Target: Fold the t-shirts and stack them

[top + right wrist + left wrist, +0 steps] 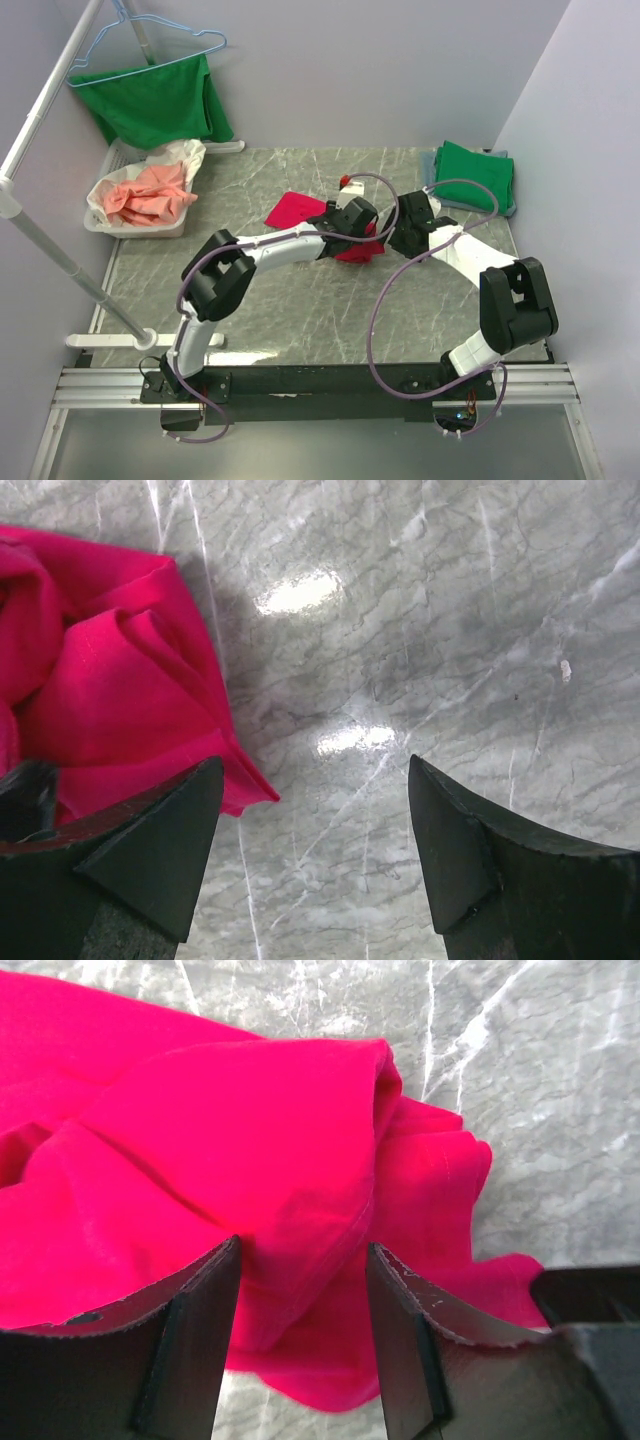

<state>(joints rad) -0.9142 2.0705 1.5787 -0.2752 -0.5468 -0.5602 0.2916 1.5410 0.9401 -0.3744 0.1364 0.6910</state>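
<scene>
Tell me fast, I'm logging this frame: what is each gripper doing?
Left gripper: jaws part-open astride a fold of the crumpled crimson-red cotton t-shirt; grip cannot be told.
Right gripper: open, holding nothing, beside that shirt's edge.
</scene>
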